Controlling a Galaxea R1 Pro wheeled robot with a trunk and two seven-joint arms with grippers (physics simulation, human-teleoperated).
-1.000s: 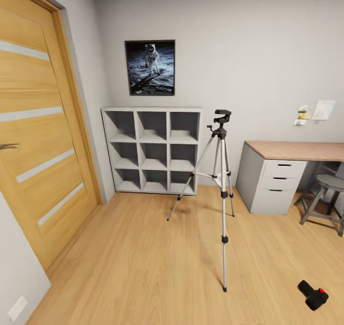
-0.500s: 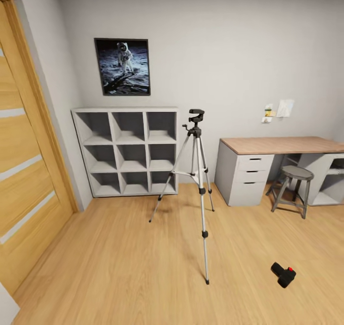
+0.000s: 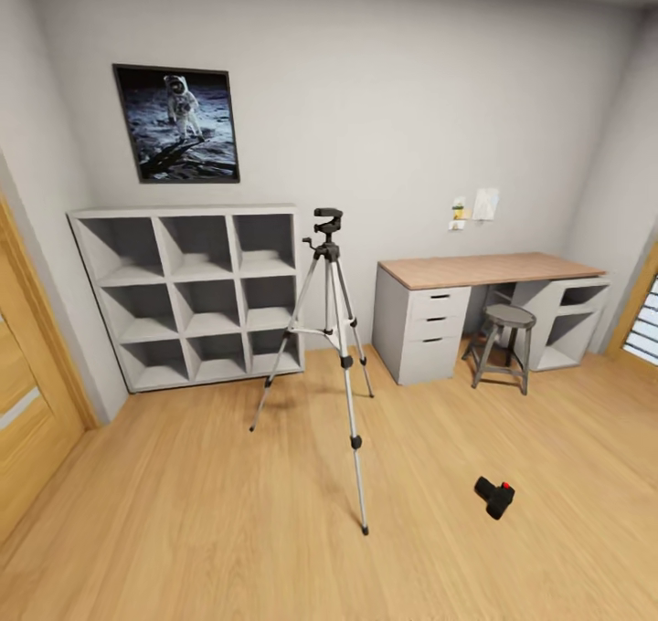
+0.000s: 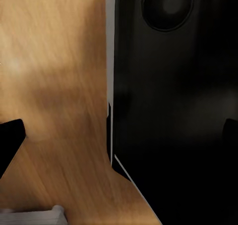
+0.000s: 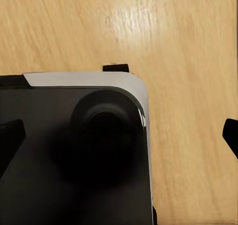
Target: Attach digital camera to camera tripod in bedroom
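You are facing the silver-legged camera tripod (image 3: 334, 347); the boxy black digital camera (image 3: 494, 496) beside it needs collecting, both jaws spread empty.

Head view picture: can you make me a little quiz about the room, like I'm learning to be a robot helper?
1. True or false: the digital camera is already fixed on top of the camera tripod.
2. Which thing stands nearest the desk? A) the stool B) the cube shelf C) the astronaut poster
3. Fill the gap: the digital camera lies on the wooden ____, apart from the tripod's feet.

Key
1. False: the tripod's head is bare, and the camera is down low, off to one side.
2. A: the stool stands right in front of the desk's open part.
3. floor.
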